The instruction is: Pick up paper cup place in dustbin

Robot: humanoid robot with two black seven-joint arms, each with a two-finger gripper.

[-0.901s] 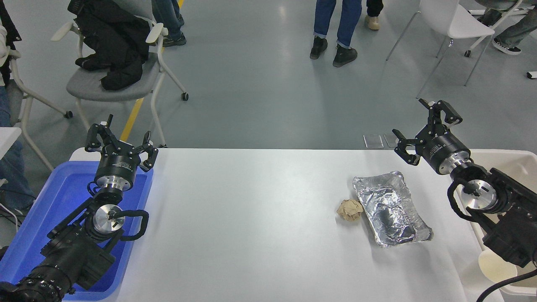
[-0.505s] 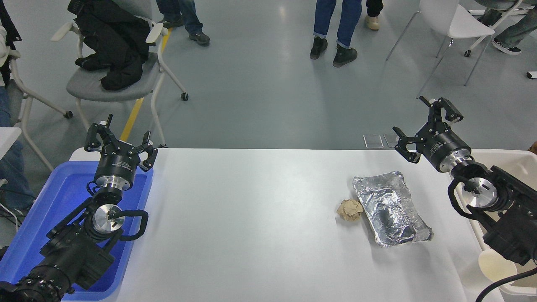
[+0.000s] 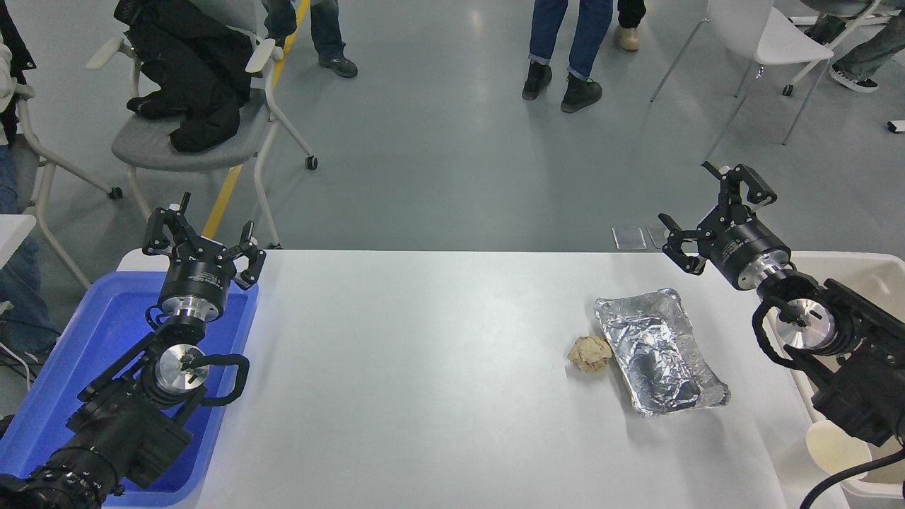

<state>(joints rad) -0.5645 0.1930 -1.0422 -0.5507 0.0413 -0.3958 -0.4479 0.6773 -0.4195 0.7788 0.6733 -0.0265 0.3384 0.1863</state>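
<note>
The paper cup (image 3: 838, 449) shows as a cream round rim at the lower right, at the near left corner of the beige dustbin (image 3: 859, 263). My right arm partly covers it, so I cannot tell whether it rests fully inside. My right gripper (image 3: 686, 192) is held open and empty above the table's far right edge, well beyond the cup and pointing away from me. My left gripper (image 3: 205, 226) stays parked and open over the blue tub (image 3: 49, 367) at the lower left.
A crumpled foil tray (image 3: 661, 353) lies right of centre with a brown paper ball (image 3: 590, 353) touching its left side. Beyond the table are chairs, one with dark clothes (image 3: 191, 85), and standing people's legs (image 3: 565, 49).
My right gripper has shifted slightly left and away, still open and empty. A person's feet at the top left have moved. The cup has not moved.
</note>
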